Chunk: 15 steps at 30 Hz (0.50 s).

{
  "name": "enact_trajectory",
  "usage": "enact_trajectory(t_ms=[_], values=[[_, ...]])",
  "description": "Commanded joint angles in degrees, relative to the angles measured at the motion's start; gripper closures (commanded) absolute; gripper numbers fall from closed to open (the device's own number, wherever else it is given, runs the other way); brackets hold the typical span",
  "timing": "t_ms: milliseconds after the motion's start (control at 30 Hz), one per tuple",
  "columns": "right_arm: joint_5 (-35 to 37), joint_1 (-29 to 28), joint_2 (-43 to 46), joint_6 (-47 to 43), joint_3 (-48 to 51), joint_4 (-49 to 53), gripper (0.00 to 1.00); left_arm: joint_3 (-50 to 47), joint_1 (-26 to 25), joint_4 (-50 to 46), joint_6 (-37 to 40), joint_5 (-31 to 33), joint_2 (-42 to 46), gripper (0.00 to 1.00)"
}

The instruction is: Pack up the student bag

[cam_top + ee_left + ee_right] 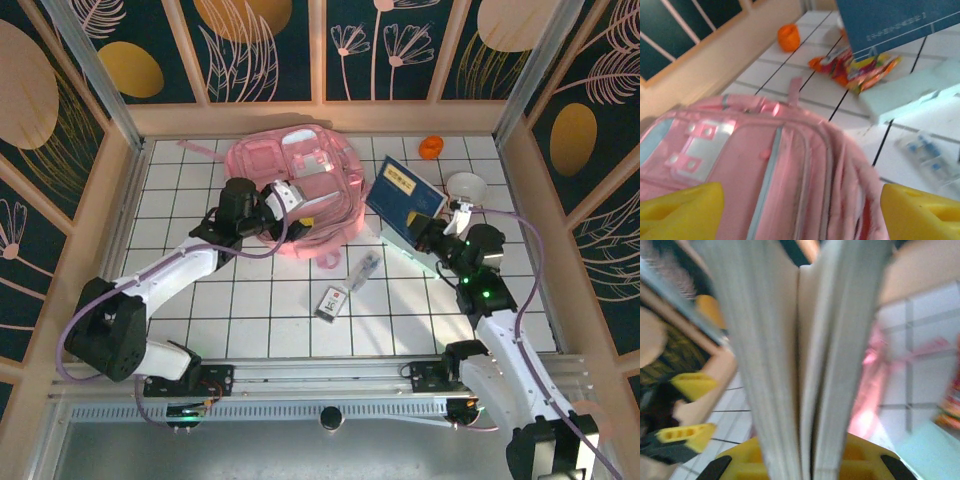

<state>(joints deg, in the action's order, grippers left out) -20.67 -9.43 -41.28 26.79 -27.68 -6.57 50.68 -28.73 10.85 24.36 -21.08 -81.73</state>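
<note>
The student bag (300, 170), a big pink backpack, lies flat at the back middle of the tiled table. My left gripper (300, 210) hovers at its near edge. In the left wrist view its yellow fingers (682, 210) stand wide apart over the bag's zips (765, 160), holding nothing. My right gripper (427, 228) is shut on a blue book (405, 192), lifted and tilted right of the bag. The right wrist view has the book's page edges (790, 365) upright between the yellow jaws, with the bag (867, 390) pink behind them.
A pale teal case (398, 238) lies under the blue book, with a colourful snack packet (855, 65) beside it. An orange object (431, 147) and a white bowl (466, 187) sit at the back right. A clear packet (365, 268) and a small card (331, 301) lie in front of the bag.
</note>
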Motion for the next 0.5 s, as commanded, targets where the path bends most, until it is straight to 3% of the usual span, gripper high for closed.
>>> enact_trajectory(t_ms=[0, 167, 467], values=[[9.29, 0.25, -0.20, 3.90, -2.23, 6.32, 1.00, 0.35, 0.17, -5.44, 6.62, 5.03, -3.11, 0.18], [9.70, 0.22, -0.51, 5.06, -1.67, 4.24, 1.00, 2.96, -0.01, -8.45, 7.19, 6.32, -7.73, 0.16], [7.10, 0.16, -1.53, 4.77, -2.33, 3.84, 1.00, 6.08, -0.18, -0.31, 4.04, 12.72, -14.87, 0.14]])
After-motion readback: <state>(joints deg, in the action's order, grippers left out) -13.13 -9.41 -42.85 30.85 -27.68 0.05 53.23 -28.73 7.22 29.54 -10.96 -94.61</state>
